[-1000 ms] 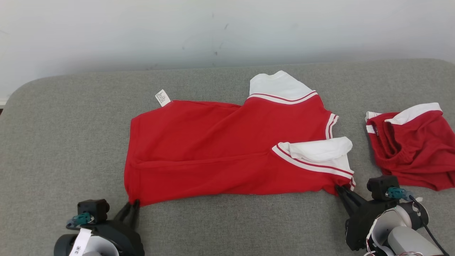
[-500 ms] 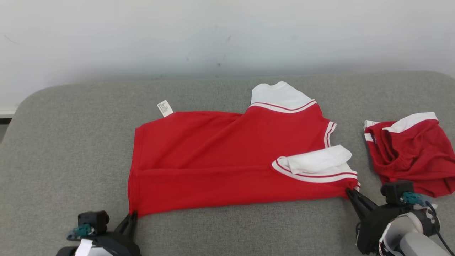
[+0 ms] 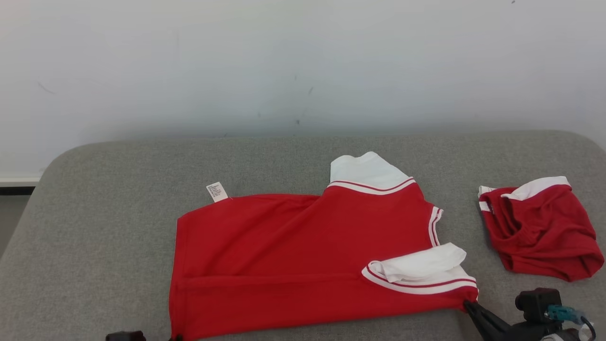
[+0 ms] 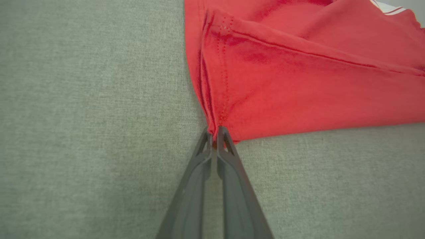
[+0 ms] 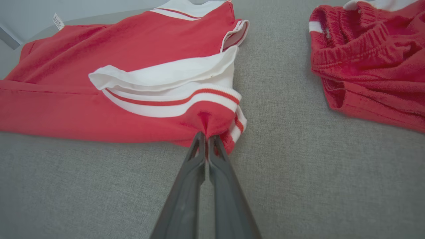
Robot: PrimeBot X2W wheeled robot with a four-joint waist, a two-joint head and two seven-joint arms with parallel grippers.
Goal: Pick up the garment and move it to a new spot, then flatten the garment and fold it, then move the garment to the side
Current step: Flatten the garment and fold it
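At centre, red shirt (image 3: 303,255) spread almost flat on the grey cushion (image 3: 104,227), hem toward 9 o'clock, white sleeves at 1 and 4 o'clock, small label (image 3: 217,192) at 11. At its 7 o'clock corner, left claw (image 4: 215,131) closed tight, pinching the hem corner. At its 5 o'clock corner, right claw (image 5: 206,137) closed tight on the sleeve edge. At 3 o'clock, well apart, crumpled red shorts (image 3: 539,232).

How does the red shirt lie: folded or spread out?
Partly folded: the red shirt lies flat, its near strip doubled along a long crease, one white sleeve turned onto it.
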